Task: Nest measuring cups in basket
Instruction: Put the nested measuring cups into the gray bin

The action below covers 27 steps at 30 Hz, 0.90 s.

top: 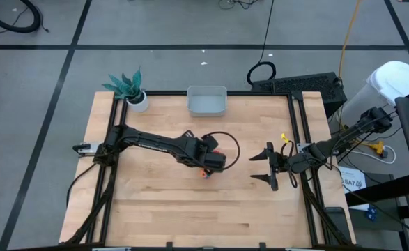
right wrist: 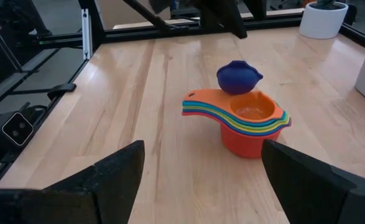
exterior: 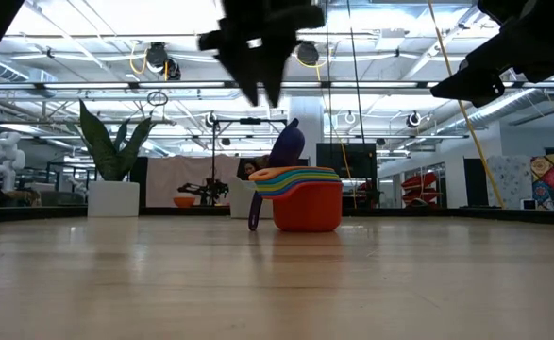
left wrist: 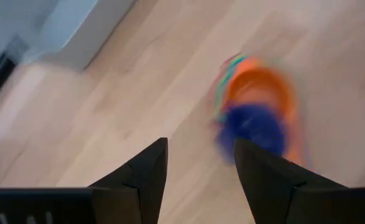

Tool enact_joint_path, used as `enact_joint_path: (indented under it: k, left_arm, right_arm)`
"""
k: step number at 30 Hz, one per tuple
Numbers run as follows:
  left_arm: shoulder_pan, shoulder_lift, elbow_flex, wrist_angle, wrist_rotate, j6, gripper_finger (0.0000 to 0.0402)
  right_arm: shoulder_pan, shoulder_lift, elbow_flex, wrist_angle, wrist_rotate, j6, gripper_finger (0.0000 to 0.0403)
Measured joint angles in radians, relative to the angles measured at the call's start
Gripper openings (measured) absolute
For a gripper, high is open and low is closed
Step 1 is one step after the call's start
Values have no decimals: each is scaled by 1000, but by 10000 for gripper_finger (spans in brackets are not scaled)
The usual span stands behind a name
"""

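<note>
One stack of measuring cups [right wrist: 244, 121] sits mid-desk [top: 162, 209], dark blue cup [right wrist: 239, 76] tipped on its rim. The left gripper [left wrist: 198, 165] hangs right above it, open, empty — nearer than the right gripper [top: 267, 167], also open. The basket [top: 206, 102] lies at the far edge.

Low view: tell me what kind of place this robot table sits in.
Probably a robotics lab or workshop in a big industrial hall: exposed ceiling trusses with hanging lights, another robot arm on a bench far behind, and a white humanoid figure near the wall.
</note>
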<state>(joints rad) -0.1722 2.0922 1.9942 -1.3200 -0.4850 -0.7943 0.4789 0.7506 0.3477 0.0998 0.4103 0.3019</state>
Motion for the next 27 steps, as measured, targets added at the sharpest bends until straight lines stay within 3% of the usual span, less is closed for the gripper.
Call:
enact_joint_path:
  k: [3, 15, 27]
  left_arm:
    - [0, 0, -5, -59, -4, -46, 186]
    - [-6, 44, -10, -13, 47, -20, 186]
    - [14, 56, -9, 150, 66, 58, 186]
  right_arm:
    - [0, 0, 0, -1, 0, 0, 313]
    - [0, 0, 0, 1, -3, 5, 313]
    - [0, 0, 0, 1, -20, 15, 313]
